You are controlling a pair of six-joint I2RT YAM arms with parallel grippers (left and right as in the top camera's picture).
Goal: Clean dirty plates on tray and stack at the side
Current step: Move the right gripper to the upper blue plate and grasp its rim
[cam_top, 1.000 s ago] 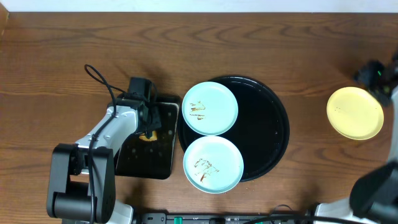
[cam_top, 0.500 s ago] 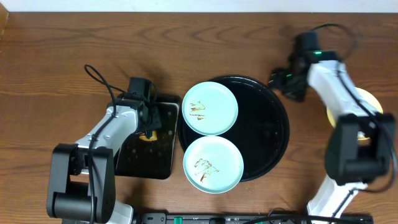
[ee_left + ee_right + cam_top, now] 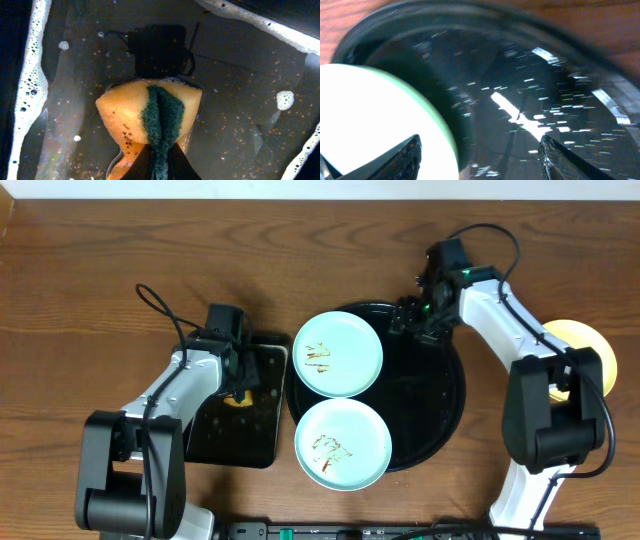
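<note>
Right gripper (image 3: 410, 320), jaws apart, is held over the round tray (image 3: 430, 405) near the upper blue plate (image 3: 338, 354), whose rim probably must be gripped next, while the sponge (image 3: 150, 115) is clamped by the left gripper (image 3: 160, 167).

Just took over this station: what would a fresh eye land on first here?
A far mint-blue plate and a near mint-blue plate, both smeared brown, sit on the left of the round black tray; a yellow plate lies on the table at right. The left gripper is shut on a folded sponge in the soapy rectangular tray; the right gripper hovers open above the round tray.
</note>
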